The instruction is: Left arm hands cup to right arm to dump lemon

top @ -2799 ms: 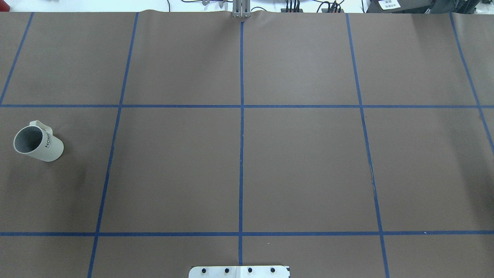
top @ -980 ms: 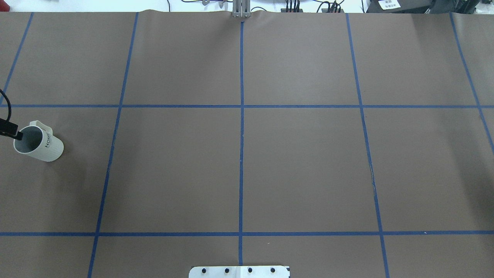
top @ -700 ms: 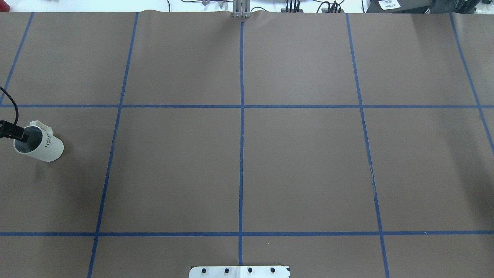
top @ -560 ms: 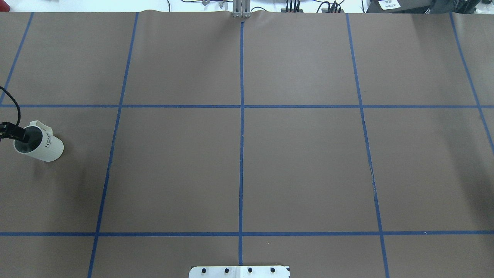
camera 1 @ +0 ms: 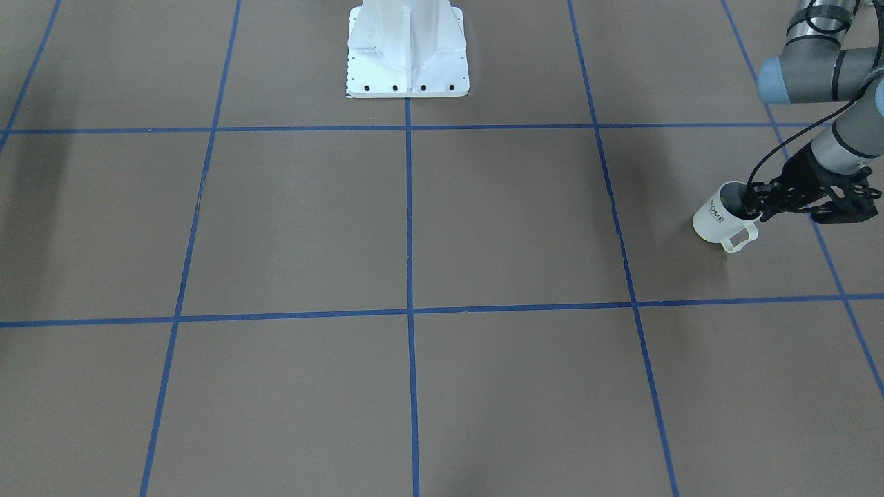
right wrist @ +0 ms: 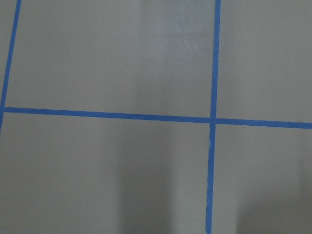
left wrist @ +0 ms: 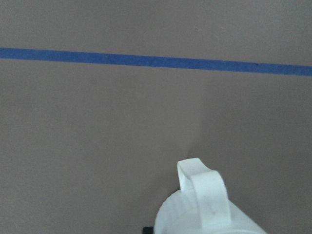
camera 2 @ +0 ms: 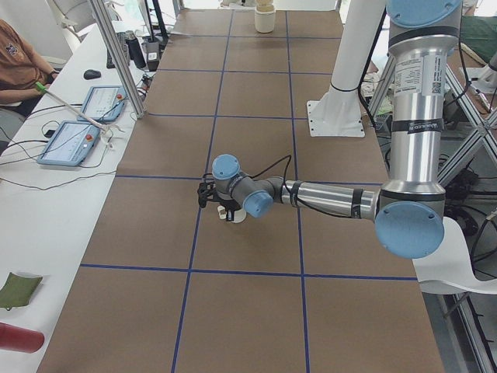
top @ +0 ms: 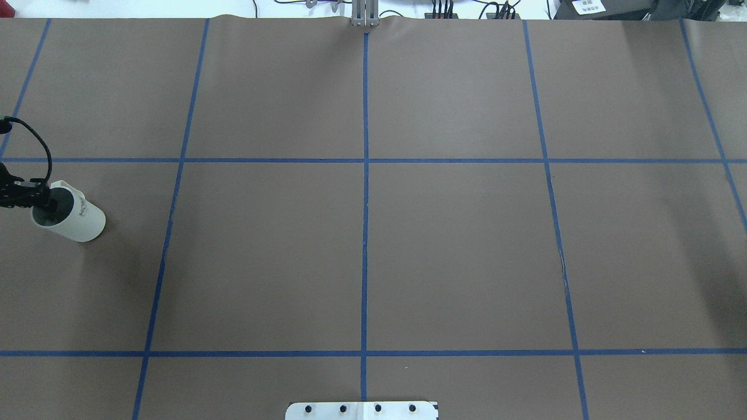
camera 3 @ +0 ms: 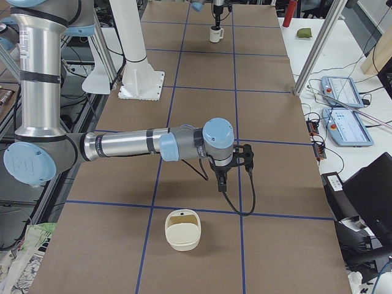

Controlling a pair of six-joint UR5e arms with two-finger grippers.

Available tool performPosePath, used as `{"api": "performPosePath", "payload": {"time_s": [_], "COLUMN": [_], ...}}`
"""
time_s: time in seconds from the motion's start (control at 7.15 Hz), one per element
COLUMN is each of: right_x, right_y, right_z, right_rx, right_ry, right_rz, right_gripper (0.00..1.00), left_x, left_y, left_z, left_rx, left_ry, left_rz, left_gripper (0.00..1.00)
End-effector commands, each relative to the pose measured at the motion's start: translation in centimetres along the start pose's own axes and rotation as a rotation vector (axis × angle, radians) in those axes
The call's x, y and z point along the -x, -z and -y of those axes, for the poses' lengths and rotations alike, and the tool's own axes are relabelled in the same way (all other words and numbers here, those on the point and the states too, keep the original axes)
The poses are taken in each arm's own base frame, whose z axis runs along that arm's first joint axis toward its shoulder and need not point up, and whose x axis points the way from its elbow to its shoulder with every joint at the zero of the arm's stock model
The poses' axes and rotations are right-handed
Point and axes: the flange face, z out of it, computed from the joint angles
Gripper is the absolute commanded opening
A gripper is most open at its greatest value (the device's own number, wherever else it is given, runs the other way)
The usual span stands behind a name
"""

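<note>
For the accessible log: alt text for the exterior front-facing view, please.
The left gripper sits at the rim of a white HOME cup near the right edge, on a brown table gridded with blue tape. The robot's white base is top centre.

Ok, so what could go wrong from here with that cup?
The left hand grips the cup only at its rim, one finger inside, so the cup could swivel or slip when lifted and spill what it holds. The right arm is far across the table, so that thin pinch would have to survive a long carry before the hand-over.
</note>
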Motion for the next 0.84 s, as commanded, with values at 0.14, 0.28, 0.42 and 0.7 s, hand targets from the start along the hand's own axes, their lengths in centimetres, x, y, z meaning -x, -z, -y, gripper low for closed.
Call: {"api": "performPosePath", "payload": {"time_s": [0.14, 0.28, 0.42, 0.7], "right_x": [0.9, 2.2, 4.6, 9.6], "right_y": [0.5, 0.7, 0.8, -1.1], "right_z": [0.8, 1.7, 2.3, 3.2], "right_rx": [-0.012, -0.016, -0.019, -0.037], "right_ry": [0.007, 0.020, 0.060, 0.185], "right_rz": [0.003, 0.012, 0.023, 0.054], "right_gripper": [1.00, 1.00, 1.00, 1.00], "left_x": [-0.6, -2.3, -5.8, -13.3], "left_y": [3.2, 6.6, 9.9, 14.3], "left_z": [1.6, 4.2, 6.4, 8.9], "left_rx": [0.052, 0.044, 0.041, 0.065], "left_ry": [0.072, 0.107, 0.143, 0.197], "left_rz": [-0.103, -0.140, -0.140, -0.110], "left_gripper": [0.00, 0.00, 0.00, 0.00]}}
